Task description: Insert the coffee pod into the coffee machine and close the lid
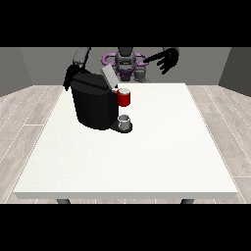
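One black coffee machine (94,104) is seen far-left on the tabletop (147,157), lid (109,76) tilted up. One grey thing (125,119) sits on its tray, under a red thing at the machine (124,98). Fingers are spread wide on the hand at the view's right (166,59); the hand at the view's left (69,77) is tucked behind the machine, fingers can't be told.

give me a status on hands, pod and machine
View-right hand raised, fingers spread, empty. Other hand hidden behind machine. Lid up. Grey thing on machine's base.

The coffee machine (93,105) stood on the table (147,157), toward its far left part. Its lid (109,77) was tilted up at the machine's top right. A cup (125,121) sat on the machine's base at its right, under the spout. The robot (125,61) stood behind the table's far edge.
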### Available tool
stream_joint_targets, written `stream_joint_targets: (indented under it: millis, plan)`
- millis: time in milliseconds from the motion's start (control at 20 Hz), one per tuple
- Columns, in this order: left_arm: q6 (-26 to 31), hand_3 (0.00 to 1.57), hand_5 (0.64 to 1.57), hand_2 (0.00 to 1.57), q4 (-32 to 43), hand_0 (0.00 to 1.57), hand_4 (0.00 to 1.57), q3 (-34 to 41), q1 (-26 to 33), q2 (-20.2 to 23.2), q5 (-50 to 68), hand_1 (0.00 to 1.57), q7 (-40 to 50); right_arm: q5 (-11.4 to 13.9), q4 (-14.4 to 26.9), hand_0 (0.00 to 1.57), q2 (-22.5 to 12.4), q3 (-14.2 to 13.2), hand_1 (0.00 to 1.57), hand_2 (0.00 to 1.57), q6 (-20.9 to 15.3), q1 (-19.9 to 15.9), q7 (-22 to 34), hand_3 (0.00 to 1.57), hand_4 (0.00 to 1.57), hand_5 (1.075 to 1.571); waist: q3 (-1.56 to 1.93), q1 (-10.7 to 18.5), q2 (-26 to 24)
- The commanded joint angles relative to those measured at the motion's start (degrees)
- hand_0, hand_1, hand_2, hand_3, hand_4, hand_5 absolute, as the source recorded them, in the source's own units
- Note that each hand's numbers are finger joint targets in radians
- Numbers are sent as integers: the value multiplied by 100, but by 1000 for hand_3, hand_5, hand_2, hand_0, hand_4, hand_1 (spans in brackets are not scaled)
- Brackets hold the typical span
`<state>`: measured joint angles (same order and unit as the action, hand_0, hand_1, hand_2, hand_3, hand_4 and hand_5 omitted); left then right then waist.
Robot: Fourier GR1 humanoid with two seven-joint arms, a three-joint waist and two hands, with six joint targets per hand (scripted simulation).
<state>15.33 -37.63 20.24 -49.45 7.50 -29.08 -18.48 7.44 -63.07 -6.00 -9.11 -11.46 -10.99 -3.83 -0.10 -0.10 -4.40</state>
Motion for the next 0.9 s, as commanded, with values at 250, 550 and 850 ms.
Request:
stream_joint_targets:
  millis: [250, 550, 850]
  plan:
    - [204, 0, 1571, 0, 101, 0, 323, 190, 1819, -587, 505, 0, -176, -334, -546, 0, 64, 187, 0, 0, 605, 356, 19, 0, 0, 1571, 9, 521, -1319]
    - [50, 0, 1571, 0, -172, 0, 404, -35, 2136, -740, 758, 0, 43, -241, -942, 0, -29, 542, 0, 0, 922, -107, 376, 0, 62, 1571, 10, 641, -1437]
    - [304, 0, 1571, 0, -862, 0, 411, -29, 2384, -581, 1092, 0, 242, -304, -1328, 0, -466, 506, 0, 0, 1354, -526, 591, 0, 80, 1571, 10, 643, -1042]
